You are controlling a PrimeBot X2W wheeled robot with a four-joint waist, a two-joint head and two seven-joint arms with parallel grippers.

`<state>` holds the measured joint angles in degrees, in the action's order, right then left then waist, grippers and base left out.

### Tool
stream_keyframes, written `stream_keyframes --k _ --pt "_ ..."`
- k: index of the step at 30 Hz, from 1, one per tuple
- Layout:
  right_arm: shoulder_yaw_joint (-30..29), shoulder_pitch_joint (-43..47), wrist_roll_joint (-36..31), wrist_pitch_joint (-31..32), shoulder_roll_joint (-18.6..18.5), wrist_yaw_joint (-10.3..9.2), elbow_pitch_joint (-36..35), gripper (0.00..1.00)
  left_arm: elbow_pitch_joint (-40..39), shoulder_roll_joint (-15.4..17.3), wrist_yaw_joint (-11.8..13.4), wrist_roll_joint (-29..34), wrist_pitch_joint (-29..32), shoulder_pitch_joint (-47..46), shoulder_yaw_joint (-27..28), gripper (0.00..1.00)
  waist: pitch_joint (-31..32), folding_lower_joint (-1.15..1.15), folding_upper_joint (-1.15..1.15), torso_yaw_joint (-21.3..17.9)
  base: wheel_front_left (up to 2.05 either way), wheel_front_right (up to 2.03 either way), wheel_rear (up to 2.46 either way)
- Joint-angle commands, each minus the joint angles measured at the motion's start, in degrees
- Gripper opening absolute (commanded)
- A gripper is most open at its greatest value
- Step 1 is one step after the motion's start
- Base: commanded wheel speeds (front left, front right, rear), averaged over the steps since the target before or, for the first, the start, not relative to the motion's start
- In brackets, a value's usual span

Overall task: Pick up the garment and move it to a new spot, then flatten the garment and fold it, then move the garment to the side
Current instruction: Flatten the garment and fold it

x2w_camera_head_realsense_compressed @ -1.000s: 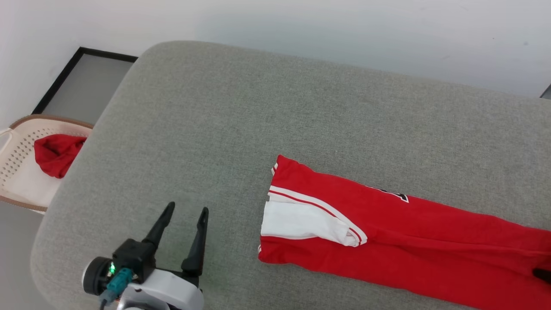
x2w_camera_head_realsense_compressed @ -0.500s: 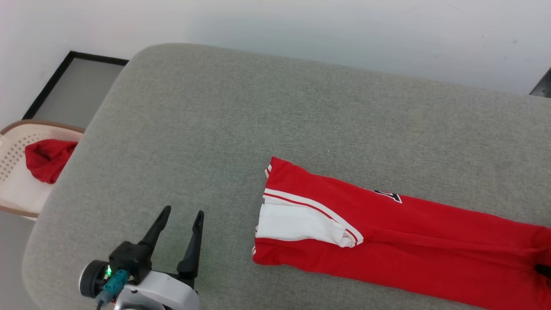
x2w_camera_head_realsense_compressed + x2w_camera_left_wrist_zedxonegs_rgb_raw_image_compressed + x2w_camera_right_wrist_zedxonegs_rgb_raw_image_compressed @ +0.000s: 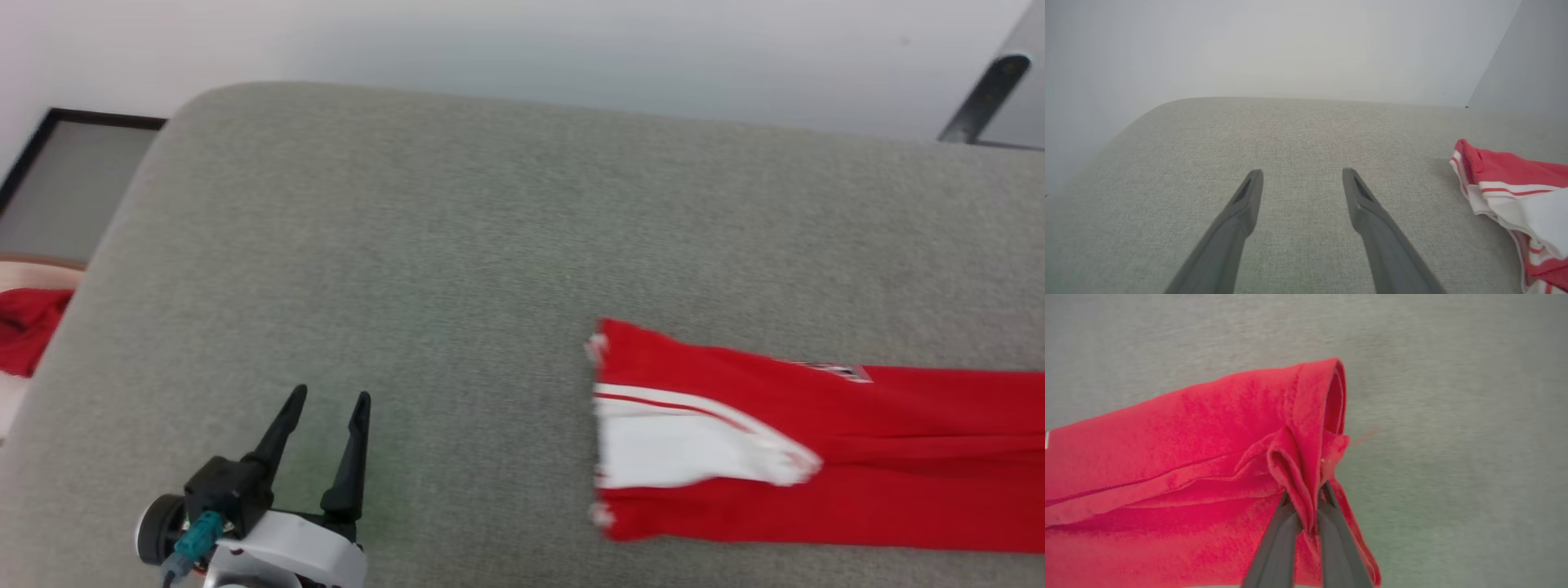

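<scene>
The grey cushion (image 3: pixel 408 245) takes up most of my head view. The garment (image 3: pixel 857 506) lies on its right half as a long strip doubled lengthwise and runs off the right edge. The white sleeve (image 3: pixel 686 445) is on top at the strip's left end.

My left gripper (image 3: pixel 331 394) hovers over bare cushion, spread and empty, well apart from that sleeve end. In its wrist view, my right gripper (image 3: pixel 1306 492) is pinched hard on a bunched pleat at the red hem. I cannot tell whether the hem is clear of the cushion.

I read this as the crosswise fold. To do it well, I would keep the hem low and carry it straight along the strip toward the sleeve end. I would watch that the long edges stay stacked. Since the strip may slide on this fabric, I would bring the left gripper in to pin the sleeve end. The pinch holds few layers, so I would go slowly.
</scene>
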<state>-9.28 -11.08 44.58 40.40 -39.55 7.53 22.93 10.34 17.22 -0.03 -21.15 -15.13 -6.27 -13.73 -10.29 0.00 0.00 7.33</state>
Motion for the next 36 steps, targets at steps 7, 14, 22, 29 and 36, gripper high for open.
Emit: stream_keyframes --k 7,14,22,29,36 --pt "-5.1 0.9 -5.5 -2.5 -3.8 -0.07 0.5 0.00 -0.1 -0.2 -0.8 1.0 0.0 -0.2 1.6 1.00 -2.2 0.00 0.00 -4.0 0.00 0.00 0.00" --pt "0.3 0.3 -2.4 -1.6 0.3 -0.06 -8.8 0.00 0.9 -0.7 -1.2 1.5 0.0 -0.4 2.1 1.00 -1.9 0.00 0.00 -5.4 0.00 0.00 0.00" --pt "14.1 -1.5 2.0 3.1 3.3 -0.06 -27.0 0.00 2.4 -2.3 -1.9 0.9 0.0 -0.2 2.2 1.00 -0.4 0.00 0.00 -4.4 0.00 0.00 0.00" --pt "25.2 -6.0 2.6 5.2 7.6 -0.06 -30.8 0.00 3.0 -4.8 -2.5 1.3 0.0 0.4 2.8 1.00 0.3 0.00 0.00 -1.2 0.00 0.00 0.00" --pt "32.3 -9.3 3.3 3.9 10.1 -0.06 -27.5 0.00 3.5 -6.4 -3.6 2.1 0.0 0.0 3.6 1.00 -0.1 0.00 0.00 2.4 0.00 0.00 0.00"
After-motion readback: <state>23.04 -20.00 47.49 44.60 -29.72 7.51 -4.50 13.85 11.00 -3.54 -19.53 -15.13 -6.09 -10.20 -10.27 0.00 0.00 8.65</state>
